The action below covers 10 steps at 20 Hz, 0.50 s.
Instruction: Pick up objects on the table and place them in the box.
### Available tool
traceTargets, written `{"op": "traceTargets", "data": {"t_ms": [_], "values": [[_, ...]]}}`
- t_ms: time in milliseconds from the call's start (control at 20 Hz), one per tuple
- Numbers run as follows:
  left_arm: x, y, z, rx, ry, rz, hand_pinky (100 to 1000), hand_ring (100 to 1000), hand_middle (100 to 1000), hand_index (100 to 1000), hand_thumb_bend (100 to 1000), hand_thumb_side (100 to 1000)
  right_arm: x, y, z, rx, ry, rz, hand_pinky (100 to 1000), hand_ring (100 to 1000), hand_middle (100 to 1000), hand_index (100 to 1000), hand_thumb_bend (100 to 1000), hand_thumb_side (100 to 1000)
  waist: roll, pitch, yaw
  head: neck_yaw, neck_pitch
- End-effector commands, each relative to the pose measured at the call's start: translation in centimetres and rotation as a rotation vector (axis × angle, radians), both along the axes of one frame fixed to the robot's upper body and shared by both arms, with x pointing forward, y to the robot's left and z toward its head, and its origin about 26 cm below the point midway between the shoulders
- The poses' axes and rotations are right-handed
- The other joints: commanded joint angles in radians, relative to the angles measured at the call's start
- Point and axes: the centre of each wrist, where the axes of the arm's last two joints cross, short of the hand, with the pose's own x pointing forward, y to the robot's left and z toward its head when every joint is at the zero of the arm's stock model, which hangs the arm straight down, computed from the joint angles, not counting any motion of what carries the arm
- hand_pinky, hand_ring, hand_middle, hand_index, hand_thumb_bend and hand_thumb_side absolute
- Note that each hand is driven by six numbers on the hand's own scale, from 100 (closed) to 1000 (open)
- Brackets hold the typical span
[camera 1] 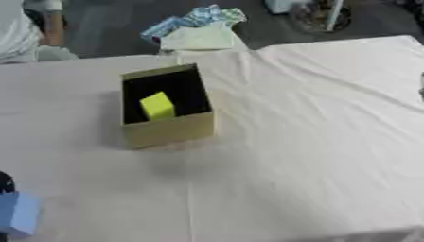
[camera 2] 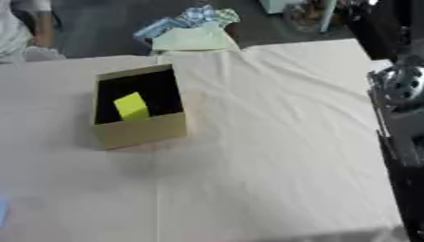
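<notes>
Left hand [camera 1: 6,182] holding blue block [camera 1: 16,213]

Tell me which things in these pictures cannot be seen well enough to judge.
- Blue object, left eye view: cut off by the left edge; what it is cannot be told.
- Right arm, right eye view: cut off by the right edge; its robot hand is out of view.
- Yellow block in the cardboard box: its lower part is hidden by the front wall.
- Box floor: too dark to make out.
</notes>
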Motion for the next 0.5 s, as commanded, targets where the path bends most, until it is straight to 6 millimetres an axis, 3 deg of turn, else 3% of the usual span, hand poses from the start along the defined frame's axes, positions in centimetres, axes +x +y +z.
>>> {"op": "traceTargets", "data": {"t_ms": [50, 500], "values": [[0.1, -0.2, 1.9, 0.022, -0.083, -0.008, 311, 487, 454, 625, 475, 100, -0.3, 0.0, 0.7, -0.005, -0.027, 0.0, 810, 739, 576, 850, 100, 741, 0.002, -0.009, 0.003, -0.007, 0.005], [0.3, -2.3, 7.2, 0.064, -0.268, -0.109, 288, 476, 439, 616, 459, 100, -0.3, -0.1, 0.9, -0.011, -0.033, -0.004, 810, 740, 578, 850, 100, 740, 0.004, -0.014, 0.008, -0.023, 0.005]]}}
